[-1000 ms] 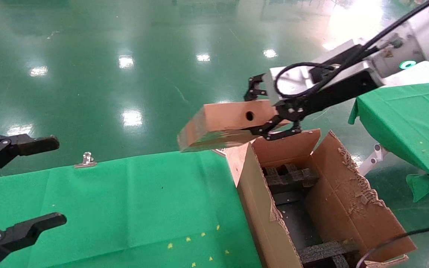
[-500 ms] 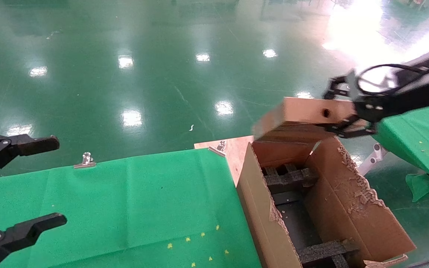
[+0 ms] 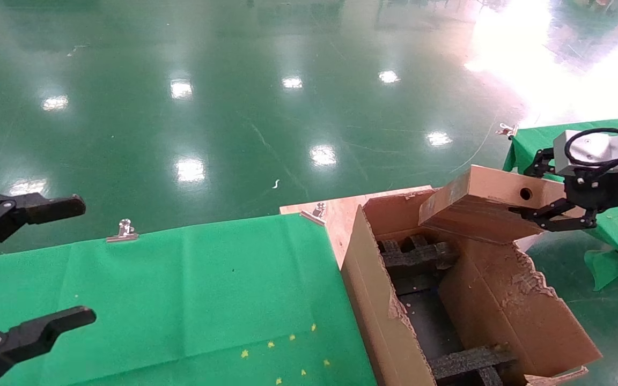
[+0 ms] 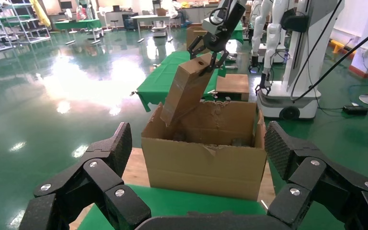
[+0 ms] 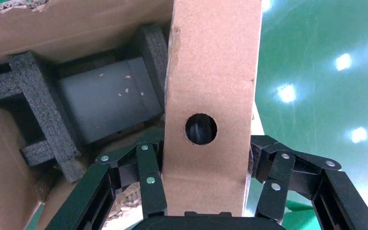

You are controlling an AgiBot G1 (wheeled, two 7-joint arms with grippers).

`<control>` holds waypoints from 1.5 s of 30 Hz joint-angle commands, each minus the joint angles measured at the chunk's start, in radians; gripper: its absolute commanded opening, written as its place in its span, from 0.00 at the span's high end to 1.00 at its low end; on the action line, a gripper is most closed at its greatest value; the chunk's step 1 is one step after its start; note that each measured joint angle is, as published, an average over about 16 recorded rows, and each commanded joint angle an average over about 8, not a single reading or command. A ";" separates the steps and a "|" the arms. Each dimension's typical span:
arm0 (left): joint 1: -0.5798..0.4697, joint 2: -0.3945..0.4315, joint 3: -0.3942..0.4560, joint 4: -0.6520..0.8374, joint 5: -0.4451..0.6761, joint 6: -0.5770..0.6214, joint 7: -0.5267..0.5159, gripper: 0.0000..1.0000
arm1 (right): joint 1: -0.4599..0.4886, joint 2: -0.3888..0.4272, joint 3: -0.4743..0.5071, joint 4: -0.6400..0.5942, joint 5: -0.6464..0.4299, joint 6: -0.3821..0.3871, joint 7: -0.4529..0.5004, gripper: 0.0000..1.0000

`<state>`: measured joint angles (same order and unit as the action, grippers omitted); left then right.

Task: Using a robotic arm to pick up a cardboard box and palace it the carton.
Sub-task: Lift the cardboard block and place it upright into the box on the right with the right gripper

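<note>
My right gripper (image 3: 544,192) is shut on one end of the small brown cardboard box (image 3: 475,206), near its round hole. The box hangs tilted over the far right part of the open carton (image 3: 507,305), its lower end dipping between the ragged flaps. The right wrist view shows the fingers (image 5: 148,177) clamping the box (image 5: 211,81) above the black foam blocks (image 5: 38,115). The left wrist view shows the box (image 4: 187,91) slanting into the carton (image 4: 206,163). My left gripper (image 3: 35,262) is open and empty, parked at the left over the green table.
The carton stands at the right end of a green-clothed table (image 3: 180,289), beside a bare wooden corner (image 3: 341,212) and metal clips (image 3: 124,230). A second green table (image 3: 609,236) is at the far right. Shiny green floor lies beyond. Another robot's base (image 4: 287,96) stands behind the carton.
My right gripper has carried the cardboard box to the right and down, from beyond the carton's far left corner to over its far right side. The left arm has not moved.
</note>
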<state>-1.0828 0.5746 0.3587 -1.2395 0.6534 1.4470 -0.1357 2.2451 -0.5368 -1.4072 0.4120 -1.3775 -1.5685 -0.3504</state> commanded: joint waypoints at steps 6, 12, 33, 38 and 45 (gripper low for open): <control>0.000 0.000 0.000 0.000 0.000 0.000 0.000 0.00 | -0.004 0.000 -0.003 -0.018 0.005 0.007 0.007 1.00; 0.000 0.000 0.000 0.000 0.000 0.000 0.000 0.00 | -0.020 -0.009 -0.002 -0.067 0.022 0.021 0.102 1.00; 0.000 0.000 0.000 0.000 0.000 0.000 0.000 0.00 | -0.122 -0.042 0.013 -0.373 0.078 0.064 0.678 1.00; 0.000 0.000 0.000 0.000 0.000 -0.001 0.000 0.00 | -0.131 -0.046 0.012 -0.389 0.078 0.068 0.699 1.00; 0.000 0.000 0.000 0.000 0.000 -0.001 0.000 0.00 | -0.138 -0.050 0.011 -0.395 0.077 0.075 0.711 1.00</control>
<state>-1.0825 0.5744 0.3586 -1.2390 0.6530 1.4465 -0.1355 2.0996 -0.5907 -1.3972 0.0103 -1.3010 -1.4862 0.3695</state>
